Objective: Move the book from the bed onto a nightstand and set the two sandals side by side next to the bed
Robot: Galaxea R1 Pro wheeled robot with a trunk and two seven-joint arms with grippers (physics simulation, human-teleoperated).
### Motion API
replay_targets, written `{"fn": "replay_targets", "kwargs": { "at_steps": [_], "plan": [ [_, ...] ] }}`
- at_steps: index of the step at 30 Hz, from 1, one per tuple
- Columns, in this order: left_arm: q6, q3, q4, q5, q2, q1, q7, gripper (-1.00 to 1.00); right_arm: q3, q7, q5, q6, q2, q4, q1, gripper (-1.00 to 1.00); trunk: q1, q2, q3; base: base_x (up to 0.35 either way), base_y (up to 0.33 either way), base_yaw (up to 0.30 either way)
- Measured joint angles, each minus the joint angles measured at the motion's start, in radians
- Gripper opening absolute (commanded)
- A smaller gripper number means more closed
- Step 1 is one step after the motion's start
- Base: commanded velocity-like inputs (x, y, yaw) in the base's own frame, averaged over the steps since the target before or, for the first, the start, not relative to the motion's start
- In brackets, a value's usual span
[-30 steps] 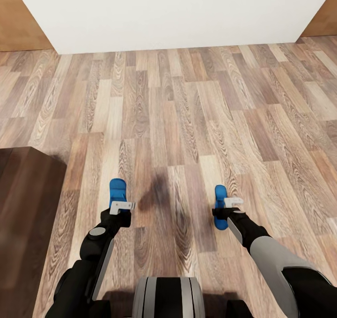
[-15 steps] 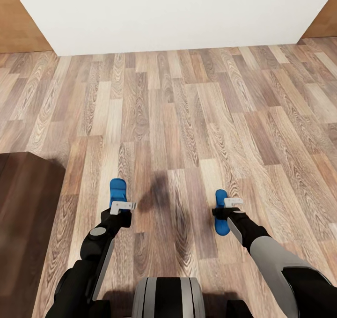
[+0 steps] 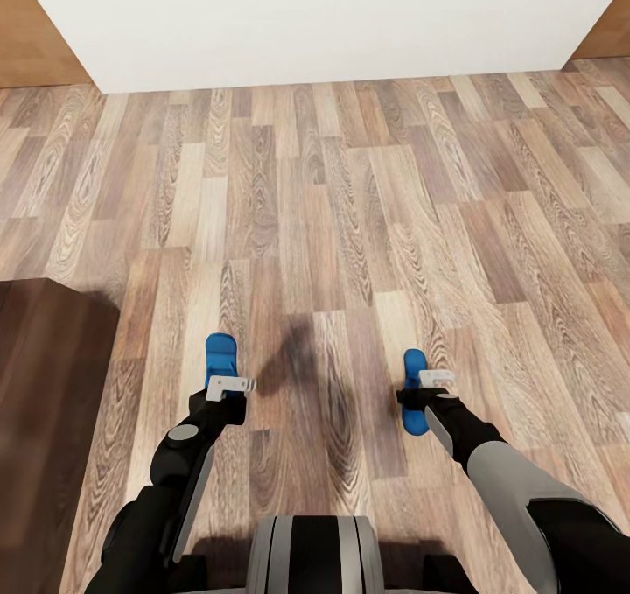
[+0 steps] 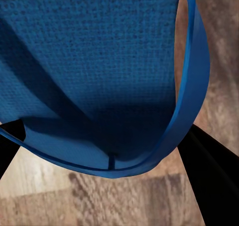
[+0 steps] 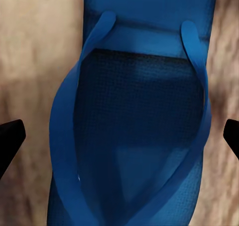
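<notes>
A robot looks down at a wood-plank floor, with 1 bright blue sandal under each arm. The left gripper is over the left sandal, whose heel end pokes out ahead of it. In the left wrist view that sandal is very close, with its strap curving beside a dark finger, so the gripper appears to be closed on the sandal. The right gripper is over the right sandal. In the right wrist view this sandal lies top side up between 2 dark fingertips that stand wide apart and clear of it, so I cannot tell whether it is actually gripped. The 2 sandals are well apart on or just above the floor, the left one's toe pointing back toward the robot. A dark-brown wooden surface, probably the bed frame, sits at the near left edge of the floor. Beyond the wall's corners, brown panels show on either side.
</notes>
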Motion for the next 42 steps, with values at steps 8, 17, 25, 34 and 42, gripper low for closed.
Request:
{"fn": "replay_targets", "kwargs": {
  "at_steps": [8,17,25,34,42],
  "plan": [
    [0.000,0.000,0.000,0.000,0.000,0.001,0.000,-1.00,0.000,0.000,0.002,0.001,0.000,0.000,0.000,-1.00,0.000,0.000,0.000,0.000,0.000,0.000],
    [0.000,0.000,0.000,0.000,0.000,0.000,0.000,-1.00,-0.001,0.000,0.001,0.001,0.001,0.000,0.000,-1.00,0.000,0.000,0.000,0.000,0.000,0.000],
    [0.000,0.000,0.000,0.000,0.000,0.001,0.000,-1.00,0.000,0.000,0.000,0.001,0.001,0.000,0.000,-1.00,0.000,0.000,0.000,0.000,0.000,0.000],
    [0.000,0.000,0.000,0.000,0.000,0.000,0.000,-1.00,-0.001,0.000,-0.001,0.001,0.001,0.000,0.000,-1.00,0.000,0.000,0.000,0.000,0.000,0.000],
    [0.000,-0.013,0.000,0.000,0.000,0.000,0.001,-1.00,-0.001,0.000,-0.003,0.002,0.001,0.000,0.000,-1.00,-0.002,0.001,0.019,0.000,0.000,0.000]
  ]
}}
